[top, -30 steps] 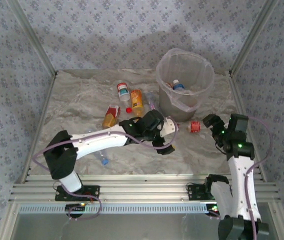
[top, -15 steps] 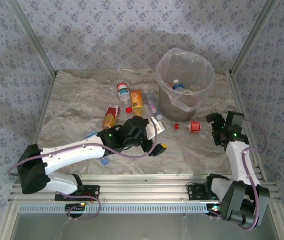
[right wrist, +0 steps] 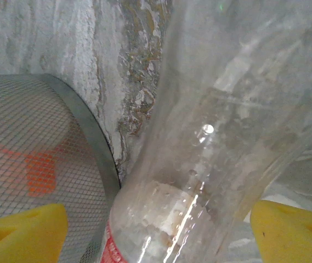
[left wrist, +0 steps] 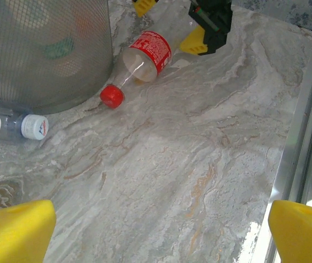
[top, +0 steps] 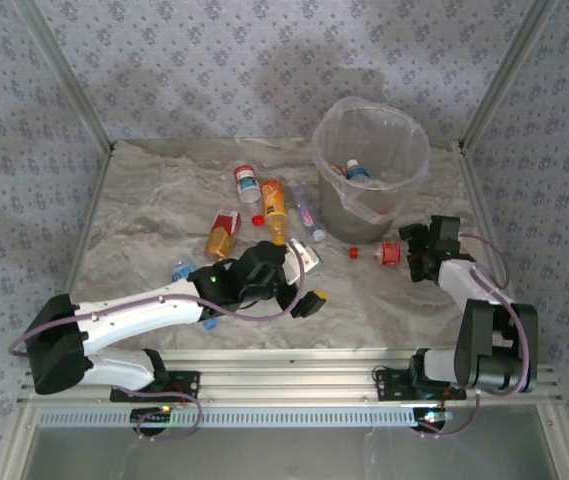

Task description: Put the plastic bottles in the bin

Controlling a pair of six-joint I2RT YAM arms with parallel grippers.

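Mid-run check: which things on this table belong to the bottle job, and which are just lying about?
Job:
bin
red-label bottle beside it
orange bottle
red-capped bottle
amber bottle
clear bottle
blue-capped bottle, already inside the bin

Just there:
marbled table
patterned walls
metal rails

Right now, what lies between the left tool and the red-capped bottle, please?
Bare table from tool to bottle, as the left wrist view shows.

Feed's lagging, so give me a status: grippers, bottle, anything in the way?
Left gripper open, empty, over the table. Right gripper open, straddling red-label bottle lying beside the bin. Nothing else in the way.
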